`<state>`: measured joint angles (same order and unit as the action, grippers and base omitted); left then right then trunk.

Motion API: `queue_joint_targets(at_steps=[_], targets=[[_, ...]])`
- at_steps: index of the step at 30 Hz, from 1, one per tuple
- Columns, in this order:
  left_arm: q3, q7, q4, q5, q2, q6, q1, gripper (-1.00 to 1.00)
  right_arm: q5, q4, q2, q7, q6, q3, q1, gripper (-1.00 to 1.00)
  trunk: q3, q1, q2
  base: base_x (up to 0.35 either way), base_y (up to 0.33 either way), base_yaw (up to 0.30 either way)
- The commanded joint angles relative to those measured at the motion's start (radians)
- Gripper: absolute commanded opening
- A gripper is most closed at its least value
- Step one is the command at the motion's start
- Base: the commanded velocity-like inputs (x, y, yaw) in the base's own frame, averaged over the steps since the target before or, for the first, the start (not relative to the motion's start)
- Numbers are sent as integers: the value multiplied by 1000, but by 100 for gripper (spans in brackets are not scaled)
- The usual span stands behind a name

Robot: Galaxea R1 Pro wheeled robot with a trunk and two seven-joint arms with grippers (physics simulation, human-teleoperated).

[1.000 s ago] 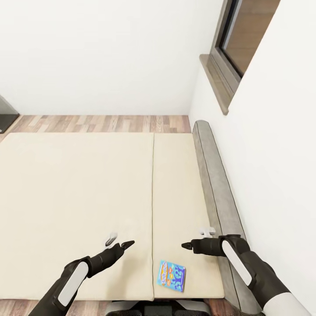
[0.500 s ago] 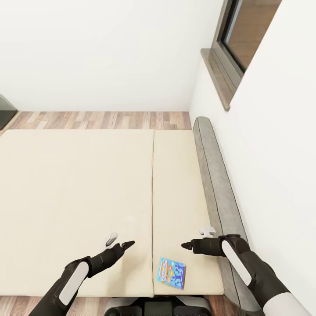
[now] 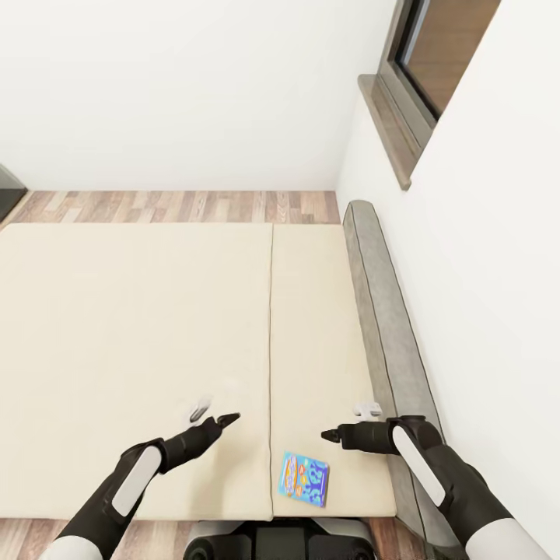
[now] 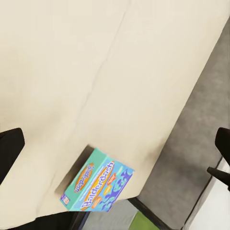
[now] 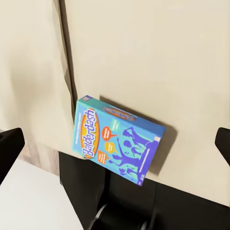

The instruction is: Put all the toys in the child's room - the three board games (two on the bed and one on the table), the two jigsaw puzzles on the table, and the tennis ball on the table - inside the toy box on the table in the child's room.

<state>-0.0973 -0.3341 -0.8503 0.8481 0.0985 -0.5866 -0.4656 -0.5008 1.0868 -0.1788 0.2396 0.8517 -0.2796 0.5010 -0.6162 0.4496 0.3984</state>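
A blue board game (image 3: 304, 479) with cartoon figures lies flat on the bed's beige mattress (image 3: 140, 311), close to its near edge and just right of the mattress seam. Its lid also faces the left wrist view (image 4: 98, 182) and the right wrist view (image 5: 117, 138). My left gripper (image 3: 212, 415) hovers open over the mattress, left of the game and a little beyond it. On the other side my right gripper (image 3: 347, 422) is open too, up and to the right of the game, near the headboard. Neither holds anything. The toy box and table are out of view.
A low grey headboard (image 3: 385, 327) runs along the bed's right side against a white wall with a dark-framed window (image 3: 424, 70). Wood-plank floor (image 3: 179, 206) shows beyond the bed. My base (image 3: 272, 540) stands at the bed's near edge.
The whole picture has shifted slightly, so the camera moved; more of my base shows. The game lies where it was, and both arms keep nearly the same pose.
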Motion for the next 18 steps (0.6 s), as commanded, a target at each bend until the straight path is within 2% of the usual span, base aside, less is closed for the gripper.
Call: queue_joint_targets(at_steps=[1,7,10,18], targets=[[-2,-1,20,5,-3,-6,-21,100,6,1,0,6,3,-1,1,100,-3,0,2,0,0,0],[-11,-8,115,5,-34,-7,-95,100,7,1,8,5,3,-1,1,100,-12,0,2,0,0,0],[-23,-9,154,4,-45,-4,-116,100,7,1,10,5,3,-1,1,100,-17,0,2,0,0,0],[-57,-15,204,3,-55,9,-141,100,10,1,14,5,3,-1,1,100,-30,0,2,0,0,0]])
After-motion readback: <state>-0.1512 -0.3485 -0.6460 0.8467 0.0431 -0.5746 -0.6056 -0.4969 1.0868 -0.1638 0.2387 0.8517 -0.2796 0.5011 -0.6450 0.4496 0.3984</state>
